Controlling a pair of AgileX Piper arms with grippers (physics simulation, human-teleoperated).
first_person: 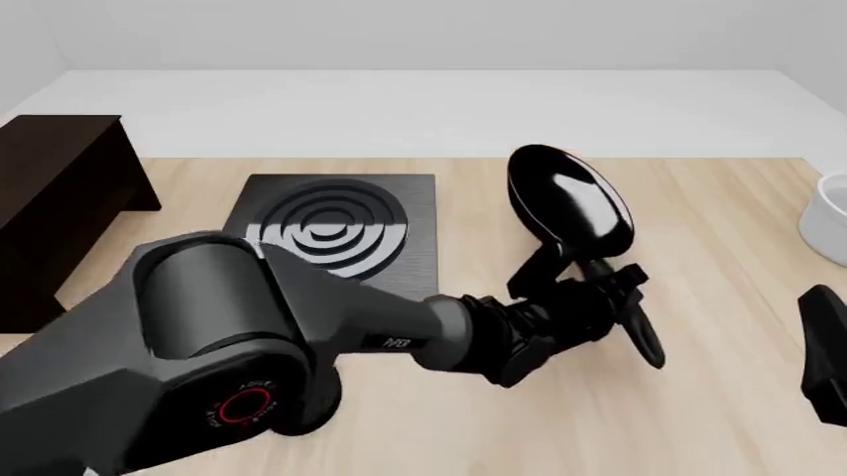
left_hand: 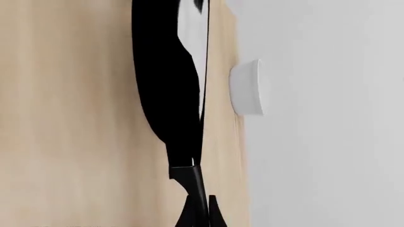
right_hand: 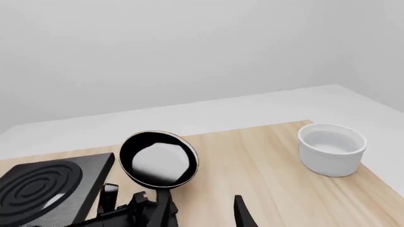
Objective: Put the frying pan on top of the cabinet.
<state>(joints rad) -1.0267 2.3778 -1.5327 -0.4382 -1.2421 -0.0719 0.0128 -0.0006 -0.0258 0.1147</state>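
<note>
The frying pan (first_person: 569, 206), black with a glossy inside, hangs tilted above the table, right of the stove plate. My left gripper (first_person: 602, 297) is shut on its long handle (first_person: 633, 322). The left wrist view shows the pan (left_hand: 165, 85) almost edge-on, with the fingers (left_hand: 189, 215) closed around the handle. In the right wrist view the pan (right_hand: 158, 161) shows its whitish inside. The dark brown cabinet (first_person: 60, 188) stands at the far left, well away from the pan. My right gripper (first_person: 823, 347) is open at the right edge, holding nothing.
A flat black stove plate (first_person: 337, 233) with concentric rings lies between the cabinet and the pan. A white bowl (right_hand: 331, 147) sits near the table's right edge. The bulky left arm (first_person: 198, 337) crosses the front of the table.
</note>
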